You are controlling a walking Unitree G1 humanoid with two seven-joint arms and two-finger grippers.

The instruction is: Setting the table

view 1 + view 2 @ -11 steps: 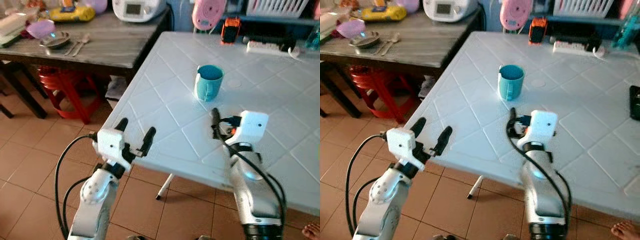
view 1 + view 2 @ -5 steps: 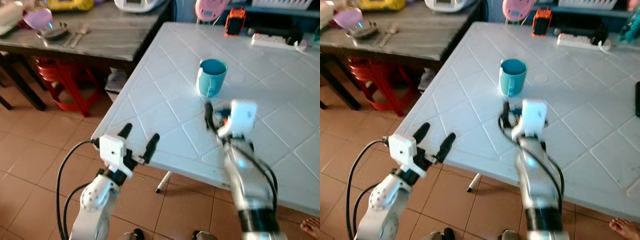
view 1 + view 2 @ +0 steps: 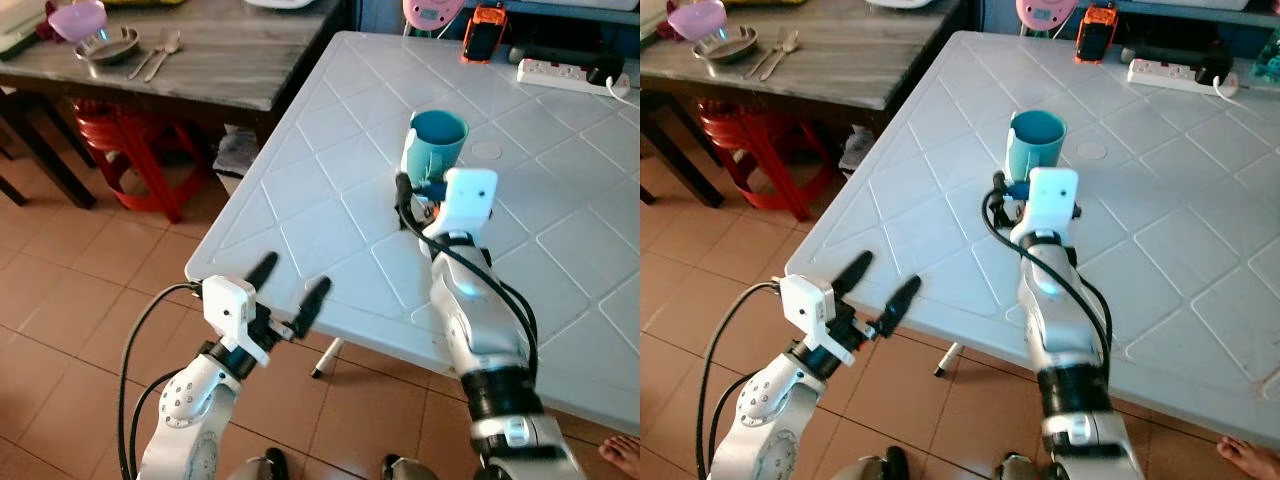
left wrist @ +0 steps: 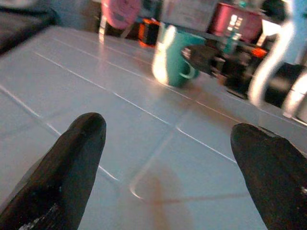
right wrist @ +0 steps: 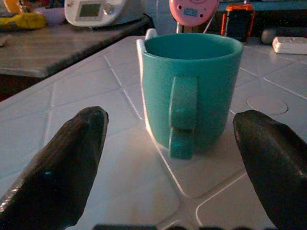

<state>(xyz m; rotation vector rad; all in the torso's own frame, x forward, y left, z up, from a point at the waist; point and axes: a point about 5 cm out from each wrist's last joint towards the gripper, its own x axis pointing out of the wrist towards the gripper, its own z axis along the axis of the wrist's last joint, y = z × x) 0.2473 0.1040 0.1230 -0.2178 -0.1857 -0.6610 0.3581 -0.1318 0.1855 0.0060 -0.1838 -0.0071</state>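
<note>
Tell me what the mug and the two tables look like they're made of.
Mug: probably glazed ceramic; thick teal wall, soft sheen, moulded handle.
White table: looks like moulded plastic; glossy top with a pressed diamond grid and rounded rim.
Side table: grey streaked top, either wood grain or a laminate imitating it; I can't tell which.

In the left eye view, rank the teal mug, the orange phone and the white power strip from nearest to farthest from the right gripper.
1. Teal mug, directly ahead of the right gripper.
2. Orange phone, at the table's far edge.
3. White power strip, far right; too close to the phone to rank firmly.
</note>
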